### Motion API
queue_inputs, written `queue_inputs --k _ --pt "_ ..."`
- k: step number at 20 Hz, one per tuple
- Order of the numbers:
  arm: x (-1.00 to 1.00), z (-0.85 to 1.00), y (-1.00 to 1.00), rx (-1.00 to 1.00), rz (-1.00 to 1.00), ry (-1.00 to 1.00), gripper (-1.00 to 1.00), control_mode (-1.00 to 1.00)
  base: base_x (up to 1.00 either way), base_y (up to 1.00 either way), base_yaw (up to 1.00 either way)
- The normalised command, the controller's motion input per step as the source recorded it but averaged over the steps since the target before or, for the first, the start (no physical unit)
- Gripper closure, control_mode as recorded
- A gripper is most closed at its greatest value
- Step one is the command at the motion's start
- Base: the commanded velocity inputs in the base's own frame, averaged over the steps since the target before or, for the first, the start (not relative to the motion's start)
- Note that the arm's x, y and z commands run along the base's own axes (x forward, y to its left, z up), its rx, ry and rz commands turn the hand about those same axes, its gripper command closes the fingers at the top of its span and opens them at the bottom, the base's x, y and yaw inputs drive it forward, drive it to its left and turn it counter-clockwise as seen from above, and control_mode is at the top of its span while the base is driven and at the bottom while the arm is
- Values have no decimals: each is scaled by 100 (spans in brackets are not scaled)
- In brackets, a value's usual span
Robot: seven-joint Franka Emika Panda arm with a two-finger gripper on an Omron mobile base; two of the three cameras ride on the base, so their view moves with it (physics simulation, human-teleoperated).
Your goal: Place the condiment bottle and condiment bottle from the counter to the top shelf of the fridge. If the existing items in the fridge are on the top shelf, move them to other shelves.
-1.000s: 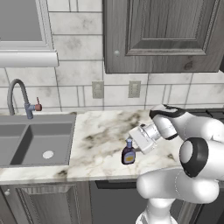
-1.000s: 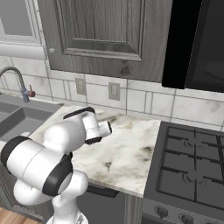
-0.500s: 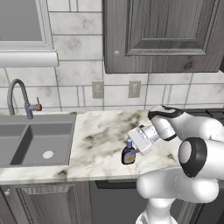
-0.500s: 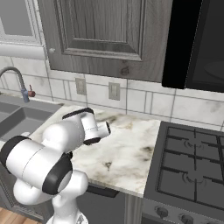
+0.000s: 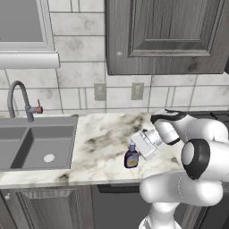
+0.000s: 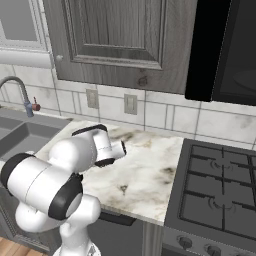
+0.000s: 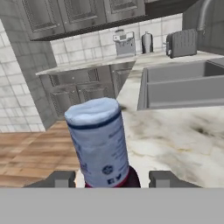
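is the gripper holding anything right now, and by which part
Cannot be told: the gripper straddles the condiment bottle low on its neck, fingertips apart from it, jaws only partly closed.

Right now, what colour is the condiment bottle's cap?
Pale blue, clearest in the hand view on the condiment bottle.

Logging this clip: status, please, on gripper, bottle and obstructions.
Gripper astride condiment bottle, fingers flanking its neck, contact not clear. Bottle upright on counter near front edge. Nothing crowding it; sink well aside.
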Motion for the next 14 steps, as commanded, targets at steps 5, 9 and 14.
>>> queue_inputs --k 5,9,14 --pt "0 0 0 0 0 0 100 -100 0 0 0" --pt "-4 9 0 0 0 0 100 -100 0 0 0" --pt "-39 52 0 0 0 -13 100 -100 0 0 0"
